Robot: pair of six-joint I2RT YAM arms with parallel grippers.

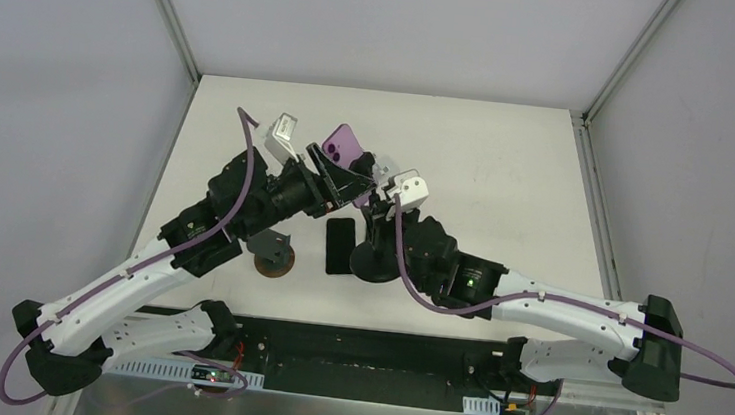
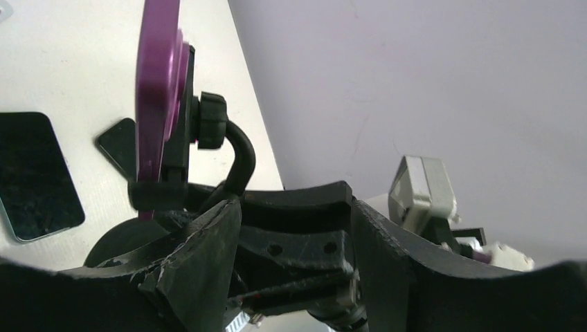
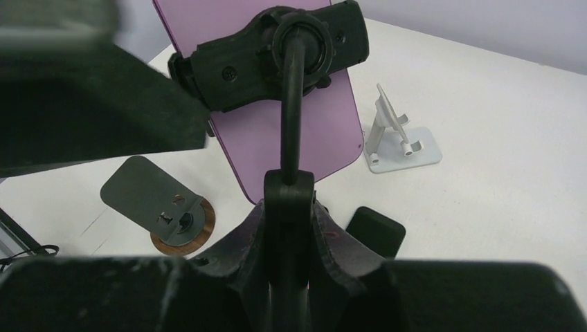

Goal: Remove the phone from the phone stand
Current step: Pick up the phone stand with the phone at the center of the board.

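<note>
Your right gripper [image 3: 287, 228] is pinching the phone stand [image 3: 291, 104] stem; left gripper [image 2: 291, 207] is hovering, jaws spread, beside the purple phone [image 2: 156, 90]; free table [image 1: 487, 168] is extending rightward.

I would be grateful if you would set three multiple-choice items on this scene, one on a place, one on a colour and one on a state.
1. Where is the black phone?
A. flat on the table beside the phone stand
B. in the stand's clamp
C. leaning on the wall

2. What colour is the phone in the stand?
A. white
B. purple
C. green

3. What is the right gripper doing?
A. hanging open above the table
B. holding the black phone
C. shut on the stand's neck

Answers: 1 A, the top view shows it lying flat by the stand's base; 2 B, its back shows purple in every view; 3 C, the right wrist view shows the fingers closed on the neck.
</note>
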